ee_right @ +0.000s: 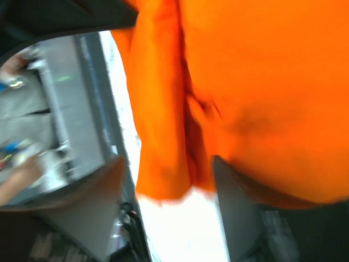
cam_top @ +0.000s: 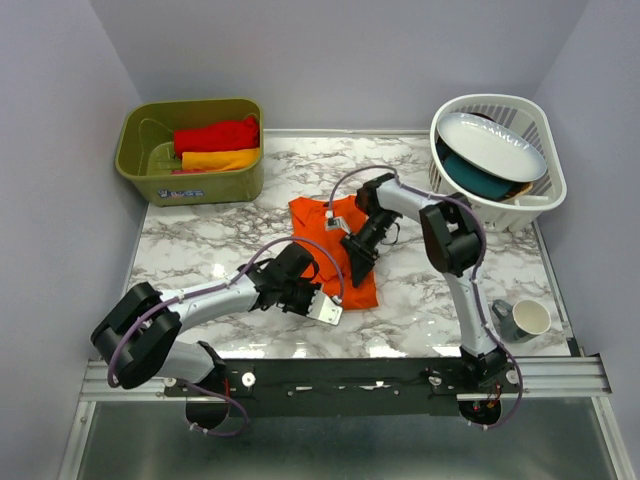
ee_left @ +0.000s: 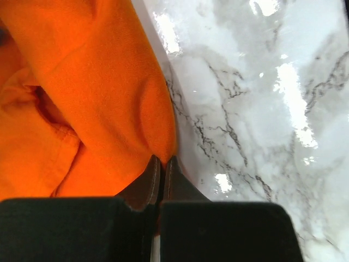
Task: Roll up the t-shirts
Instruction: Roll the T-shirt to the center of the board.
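We judged rolling of the orange t-shirt [cam_top: 318,218] barely started: left gripper [ee_left: 162,161] jaws closed, pinching its edge at their tips, right gripper [ee_right: 166,164] jaws apart, a fold loose between them, which the right should next clamp.

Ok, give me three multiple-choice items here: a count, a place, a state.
1. T-shirts lying on the white marble table: A one; B two; C three.
2. The red cloth t-shirt and yellow-orange cloth t-shirt lie: A on the table; B in the olive-green plastic bin; C over an arm.
3. The left fingers are: A spread wide; B shut on the vivid orange cloth t-shirt; C out of view.
1 A: only the orange one is there. 2 B: both sit in the far-left bin. 3 B: the tips meet on its edge.
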You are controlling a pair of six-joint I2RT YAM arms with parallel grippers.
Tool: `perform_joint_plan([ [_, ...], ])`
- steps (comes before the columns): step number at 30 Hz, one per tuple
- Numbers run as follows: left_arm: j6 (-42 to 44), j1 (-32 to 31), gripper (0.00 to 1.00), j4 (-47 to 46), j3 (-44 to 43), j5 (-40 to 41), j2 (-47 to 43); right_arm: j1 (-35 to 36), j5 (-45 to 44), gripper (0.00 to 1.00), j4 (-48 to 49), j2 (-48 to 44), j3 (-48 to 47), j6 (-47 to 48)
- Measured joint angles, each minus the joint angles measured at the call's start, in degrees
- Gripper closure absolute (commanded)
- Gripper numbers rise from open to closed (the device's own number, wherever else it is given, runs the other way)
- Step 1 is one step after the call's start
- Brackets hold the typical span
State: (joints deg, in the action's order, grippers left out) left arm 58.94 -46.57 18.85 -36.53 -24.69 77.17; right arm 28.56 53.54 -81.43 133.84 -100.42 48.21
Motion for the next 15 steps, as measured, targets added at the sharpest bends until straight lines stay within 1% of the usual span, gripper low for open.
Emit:
perform_joint_plan([
  [2,0.1,0.7,1.00,3.7,-2.5,-1.8,1.5,-2.6,-2.9,0.03,2.1,-5.4,0.1,-1.7],
  [4,0.2,1.7,1.00,7.7,-5.5,-3.9,3.7,-4.9,-5.1,0.03,6.2,-12.0,2.7,-1.9],
  [5,0.3,2.1,1.00,9.1,-6.6,-4.7,4.7,-5.9,-5.9,0.00,8.1,-16.0,4.7,-2.1],
  [7,0.4,3.1,1.00,12.1,-8.9,-6.3,6.6,-8.2,-8.4,0.00,15.6,-25.6,11.9,-2.1],
  [9,0.3,4.4,1.00,14.4,-10.9,-8.2,8.3,-8.9,-12.0,0.00,25.1,-38.1,23.4,-1.7],
  [10,0.3,5.0,1.00,15.4,-11.7,-9.0,9.0,-8.6,-13.0,0.00,28.8,-42.6,27.3,-1.7],
  [11,0.1,5.9,1.00,17.0,-13.1,-10.3,10.1,-7.6,-14.3,0.00,35.7,-49.3,34.3,-1.4],
  [12,-0.2,7.3,1.00,18.8,-14.6,-11.9,11.5,-6.6,-15.8,0.00,39.6,-53.7,38.8,-1.2],
  [13,-0.4,8.2,1.00,19.9,-15.6,-12.9,12.2,-4.1,-17.6,0.00,45.6,-60.0,46.0,-0.6],
  [15,-0.5,10.9,1.00,23.1,-19.1,-16.0,15.0,0.4,-20.2,0.00,52.4,-65.7,53.8,0.3],
])
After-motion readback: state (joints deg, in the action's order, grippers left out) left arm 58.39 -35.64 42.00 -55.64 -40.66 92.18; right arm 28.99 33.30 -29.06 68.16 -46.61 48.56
